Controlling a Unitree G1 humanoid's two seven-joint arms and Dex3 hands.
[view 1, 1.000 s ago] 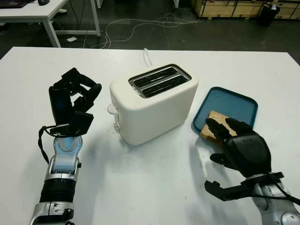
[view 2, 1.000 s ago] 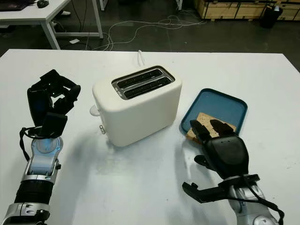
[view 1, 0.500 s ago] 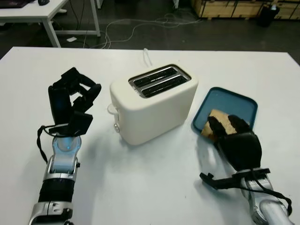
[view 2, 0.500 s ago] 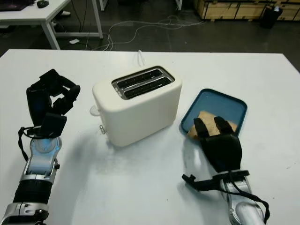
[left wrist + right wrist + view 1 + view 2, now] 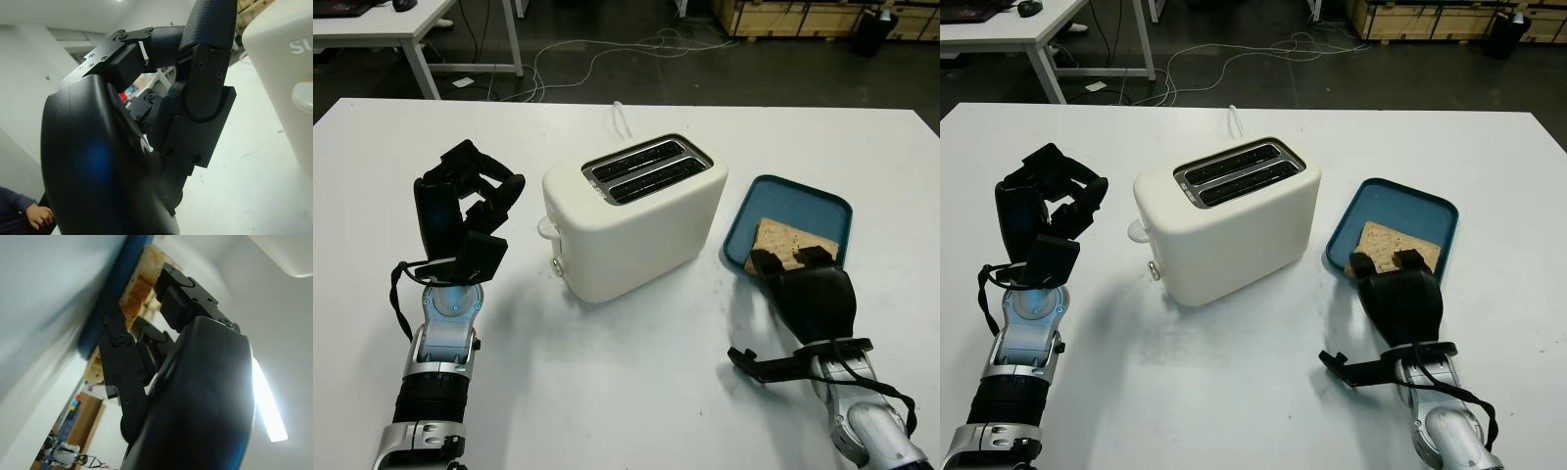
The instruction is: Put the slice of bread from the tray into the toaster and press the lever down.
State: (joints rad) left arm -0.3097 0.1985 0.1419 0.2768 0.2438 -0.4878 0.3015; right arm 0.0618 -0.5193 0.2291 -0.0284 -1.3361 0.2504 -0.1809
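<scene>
The bread [image 5: 787, 242] lies flat in the blue tray [image 5: 798, 204], on the side nearest the robot, with one corner close to the tray's near rim. The right hand [image 5: 808, 290] reaches in over that rim; two fingertips [image 5: 764, 262] sit at the near edge of the bread, and whether they pinch it, press on it or merely touch it cannot be told, the right wrist view showing the fingers beside the crust but not a closed grip. The toaster [image 5: 636, 217] stands just beside the tray toward the table's middle, its two slots [image 5: 646, 170] open on top and running obliquely to the table edge; its lever [image 5: 546, 227] projects from the end face turned toward the left hand. The left hand [image 5: 460, 211] is held upright above the table [image 5: 607, 392], near that end of the toaster, fingers curled and holding nothing. The task is judged to be at the grasp stage: bread not lifted, lever not pressed. Likely faults from here are several. A flat slice against a raised rim offers little purchase, so the fingers may push it across the tray rather than lift it. A weak pinch at one edge may let the slice droop or fall. The slots' oblique set may cause the slice to catch on the slot edge unless the wrist is turned to match.
</scene>
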